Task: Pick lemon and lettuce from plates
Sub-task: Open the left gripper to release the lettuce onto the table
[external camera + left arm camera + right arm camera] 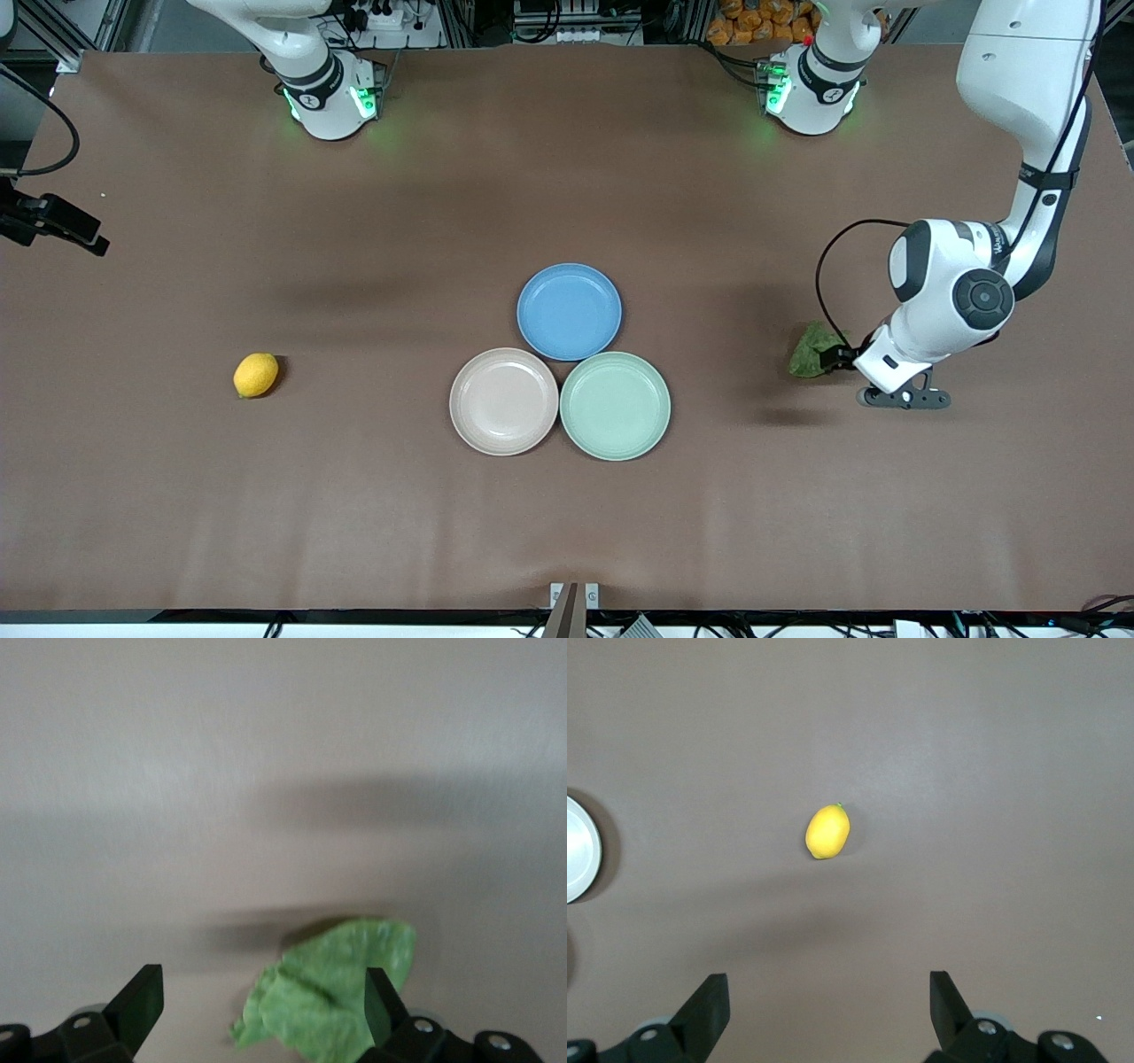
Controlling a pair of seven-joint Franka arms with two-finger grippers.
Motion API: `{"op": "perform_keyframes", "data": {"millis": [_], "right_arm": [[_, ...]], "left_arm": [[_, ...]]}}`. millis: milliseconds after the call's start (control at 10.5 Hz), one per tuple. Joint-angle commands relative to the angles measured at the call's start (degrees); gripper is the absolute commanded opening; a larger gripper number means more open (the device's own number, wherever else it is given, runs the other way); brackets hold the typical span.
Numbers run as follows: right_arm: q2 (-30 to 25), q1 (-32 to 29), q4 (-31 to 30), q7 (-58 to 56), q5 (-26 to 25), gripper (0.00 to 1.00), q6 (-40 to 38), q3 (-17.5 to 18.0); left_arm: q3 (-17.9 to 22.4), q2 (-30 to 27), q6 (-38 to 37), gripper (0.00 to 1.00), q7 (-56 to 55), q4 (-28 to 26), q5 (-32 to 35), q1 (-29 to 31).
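Note:
The lemon lies on the bare table toward the right arm's end, well apart from the plates. Both the beige-pink plate and the mint green plate are empty. The lettuce lies on the table toward the left arm's end. My left gripper is low over it and open. In the left wrist view the lettuce sits between the fingers, close to one finger. My right gripper hangs open and empty high over the table, with the lemon some way off.
An empty blue plate touches the two other plates, farther from the front camera. The brown table stretches wide around them. The rim of a plate shows at the edge of the right wrist view.

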Motion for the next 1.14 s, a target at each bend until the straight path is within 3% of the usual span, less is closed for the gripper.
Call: {"op": "perform_keyframes", "data": {"millis": [0, 286, 668, 1049], "right_arm": [[0.11, -0.73, 2.09, 0.57, 3.72, 1.00, -0.92, -0.17], [-1.20, -0.64, 2.09, 0.93, 3.19, 1.00, -0.57, -0.08], [-1.56, -0.55, 2.09, 0.75, 2.58, 1.00, -0.83, 0.18], [-1.73, -0.11, 2.18, 0.05, 0.20, 1.00, -2.32, 0.53]], "left_arm": [[-1.07, -2.77, -5.73, 1.00, 0.21, -1.64, 0.66, 0.92], [-1.24, -3.48, -16.96, 1.00, 0.21, -0.77, 0.66, 0.75], [-1.51, -5.14, -22.68, 1.00, 0.12, 0.46, 0.66, 0.66], [-2.64, -5.24, -33.32, 1.00, 0.03, 9.32, 0.66, 0.48]]}}
